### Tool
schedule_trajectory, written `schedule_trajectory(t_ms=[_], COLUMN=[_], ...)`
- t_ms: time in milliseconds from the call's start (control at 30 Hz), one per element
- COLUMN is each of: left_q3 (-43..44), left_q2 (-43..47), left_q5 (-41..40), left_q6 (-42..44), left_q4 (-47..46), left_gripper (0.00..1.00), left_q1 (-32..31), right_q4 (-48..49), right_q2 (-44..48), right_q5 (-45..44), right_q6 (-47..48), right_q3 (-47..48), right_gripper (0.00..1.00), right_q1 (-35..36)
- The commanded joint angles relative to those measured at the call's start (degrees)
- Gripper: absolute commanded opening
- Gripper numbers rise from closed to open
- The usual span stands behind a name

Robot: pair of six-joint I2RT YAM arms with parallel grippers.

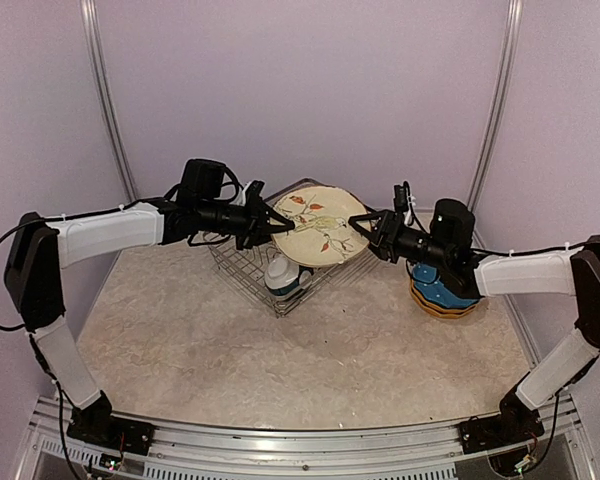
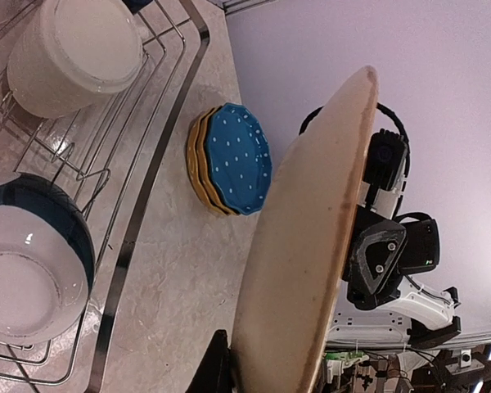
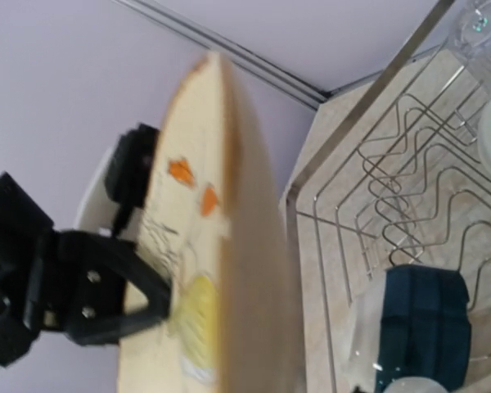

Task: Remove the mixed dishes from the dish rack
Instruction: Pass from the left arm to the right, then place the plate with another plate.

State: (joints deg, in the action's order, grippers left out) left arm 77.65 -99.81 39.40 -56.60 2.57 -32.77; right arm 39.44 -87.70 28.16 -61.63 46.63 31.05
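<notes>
We are holding the cream bird-pattern plate [image 1: 318, 225] tilted above the dish rack [image 1: 242, 268], with the left end effector [image 1: 276, 224] clamped on its left rim. The right end effector [image 1: 364, 228] is sitting at the opposite rim, though it is not yet closed. We are likely handing the plate over, since the stacked dotted plates [image 1: 442, 297] on the counter [image 1: 230, 350] are lying on the right arm's side.

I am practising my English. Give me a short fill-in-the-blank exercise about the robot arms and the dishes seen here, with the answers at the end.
1. The left gripper holds a cream ___ over the dish rack.
2. Inside the rack sits a teal-and-white ___.
3. On the table beside the rack, the uppermost plate is ___.
Answers: plate; bowl; blue.
</notes>
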Motion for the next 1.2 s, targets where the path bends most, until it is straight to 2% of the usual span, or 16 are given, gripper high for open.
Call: schedule_trajectory(t_ms=[0,433,533,667,733,833,1000,1167], left_q3=[1.28,2.48,3.17,3.86,4.00,4.16,4.03,2.86], left_q2=[-0.17,-0.04,0.20,0.79,1.46,2.34,3.68,5.42], left_q5=[0.40,-1.71,-2.16,-2.75,-3.31,-4.07,-4.66,-5.42], left_q6=[0.72,4.31,5.36,7.54,8.79,10.24,11.56,12.45], left_q4=[-6.56,-2.75,0.01,2.33,3.25,4.54,5.96,6.82], left_gripper=[0.00,0.00,0.14,0.48,0.59,0.66,0.69,0.71], left_q1=[-0.99,-2.30,-2.25,-2.21,-2.21,-2.02,-0.89,0.05], right_q4=[3.22,5.58,5.28,4.42,3.78,1.64,-8.99,-29.14], right_q2=[-1.20,-1.02,0.30,2.92,5.09,8.91,18.10,27.41], right_q5=[-1.90,-0.82,-0.96,-0.29,0.10,0.57,0.22,-3.11], right_q6=[-1.98,-2.81,-2.21,-1.63,-1.44,-0.59,4.19,10.56], right_q3=[-1.22,-2.25,-2.41,-3.26,-4.13,-5.61,-7.62,-7.36], right_gripper=[0.46,0.00,0.00,0.00,0.00,0.00,0.00,0.00], right_q1=[0.55,0.46,-0.02,-1.92,-3.38,-6.21,-14.77,-26.78])
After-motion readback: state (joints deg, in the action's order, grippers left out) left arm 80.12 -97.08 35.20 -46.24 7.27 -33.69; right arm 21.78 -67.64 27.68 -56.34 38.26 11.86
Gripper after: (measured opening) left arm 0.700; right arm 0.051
